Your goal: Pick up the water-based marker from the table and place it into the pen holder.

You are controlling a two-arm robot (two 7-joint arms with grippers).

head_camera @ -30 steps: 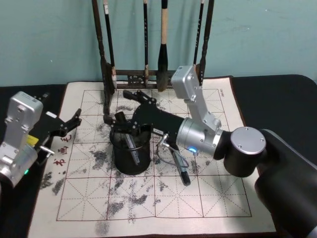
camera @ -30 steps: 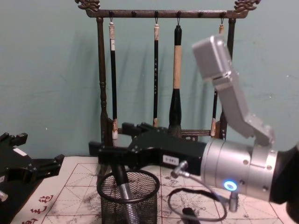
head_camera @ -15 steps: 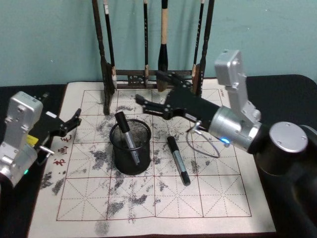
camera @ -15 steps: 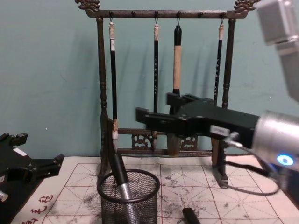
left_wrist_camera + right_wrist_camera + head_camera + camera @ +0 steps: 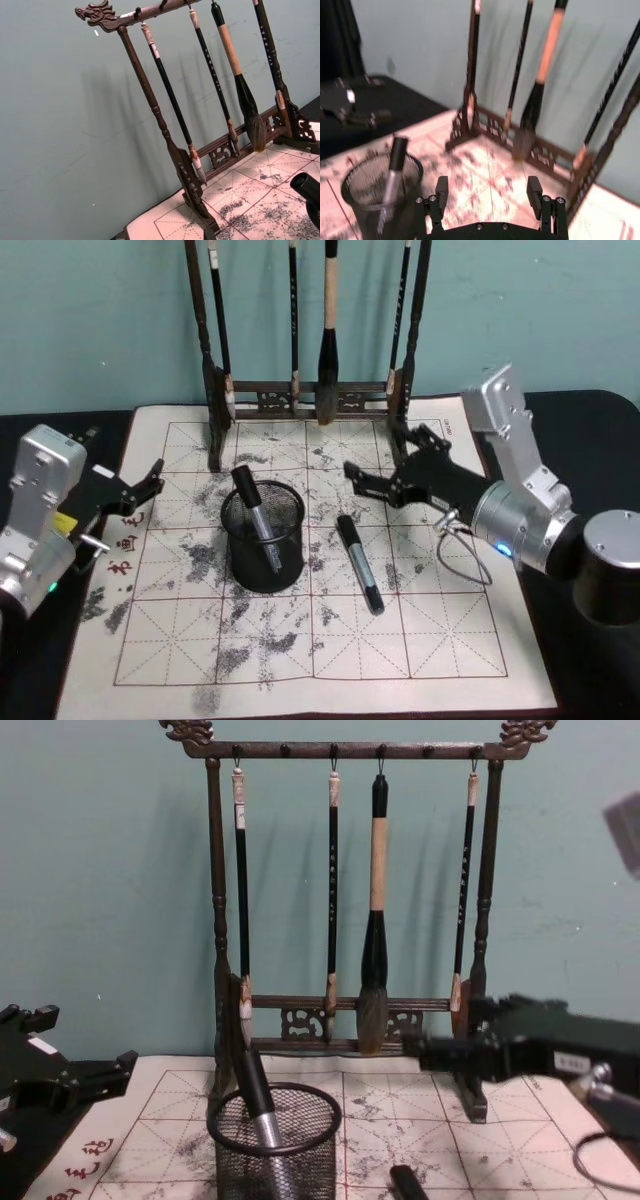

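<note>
Found the brush rack [image 5: 275,396] upright along the rear of the mat [image 5: 400,640], four brushes hanging. Noted the right arm [image 5: 520,520] reaching in from the right above the mat, right jaws released, set wide apart and empty, hovering just beside the rack's right-hand post. Greatest hazard judged here: risk of clipping that post on a careless swing or lift, rocking the rack, setting the brushes swinging, or toppling the lot onto the mat.

Located the left arm [image 5: 40,510] parked at the left edge over the dark tabletop [image 5: 560,430], left jaws released and holding nothing, near the mat's left border, well apart from the pen holder [image 5: 265,560]. Low hazard unless moved.

Recorded a loose cable loop [image 5: 465,560] hanging under the right arm, low over the mat. Possible snag on the rack's foot, or drag across anything lying below.

Found the pen holder standing left of centre on the mat, one marker [image 5: 250,495] inside it, black end up, leaning toward the rear-left rim. Placement judged done for that one. Light mesh cup: easily tipped by a knock from either arm, spilling the marker.

Noted a second marker [image 5: 359,565] lying flat on the mat, near the holder's right side and not touching it. Liable to roll if brushed by cable or jaws. If wanted next, risk of skidding it along the mat with a shallow pinch.
</note>
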